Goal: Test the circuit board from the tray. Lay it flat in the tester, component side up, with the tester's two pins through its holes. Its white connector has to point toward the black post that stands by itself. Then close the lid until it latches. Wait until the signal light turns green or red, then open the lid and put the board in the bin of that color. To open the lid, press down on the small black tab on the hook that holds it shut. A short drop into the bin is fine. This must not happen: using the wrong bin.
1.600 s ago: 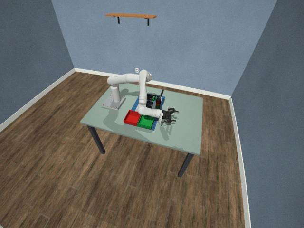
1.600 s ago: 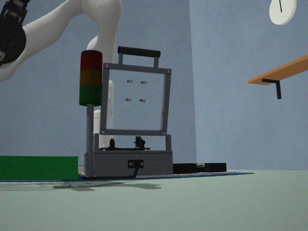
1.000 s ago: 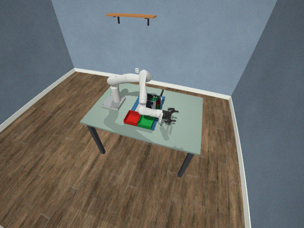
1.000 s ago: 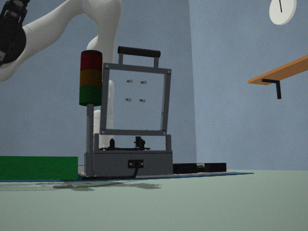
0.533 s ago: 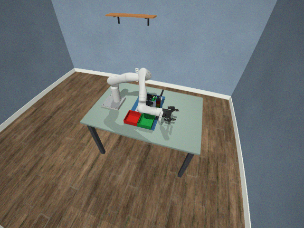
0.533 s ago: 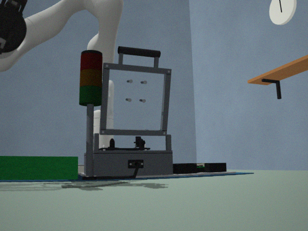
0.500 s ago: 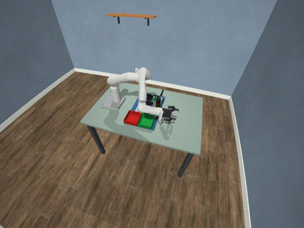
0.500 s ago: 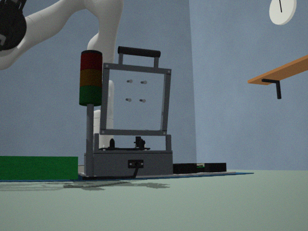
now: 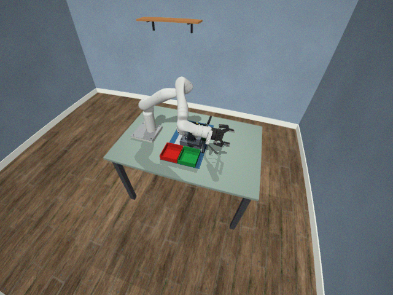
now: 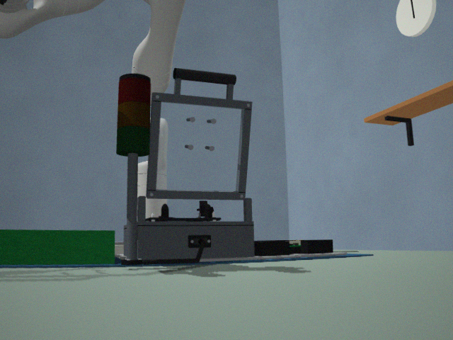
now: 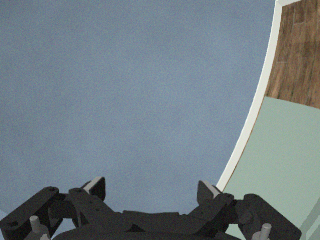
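Note:
My gripper (image 9: 225, 136) (image 11: 151, 190) is open and empty. In the top view it hangs above the table, just right of the tester (image 9: 190, 141) (image 10: 193, 239), and points sideways away from it. The wrist view shows only wall, floor and the table edge between the fingers. The tester's lid (image 10: 201, 99) stands upright and open, its black handle (image 10: 204, 76) on top. The signal light (image 10: 134, 113) is unlit. The black tray (image 10: 311, 246) lies behind the tester, and a bit of the green board (image 10: 294, 244) shows in it. The red bin (image 9: 171, 152) and green bin (image 9: 189, 156) (image 10: 54, 246) stand in front.
Everything stands on a blue mat (image 9: 174, 137) on the pale green table (image 9: 237, 165) (image 10: 255, 299) (image 11: 287, 160). The arm's base (image 9: 147, 131) is at the table's back left. A wooden shelf (image 9: 169, 20) (image 10: 409, 104) hangs on the wall.

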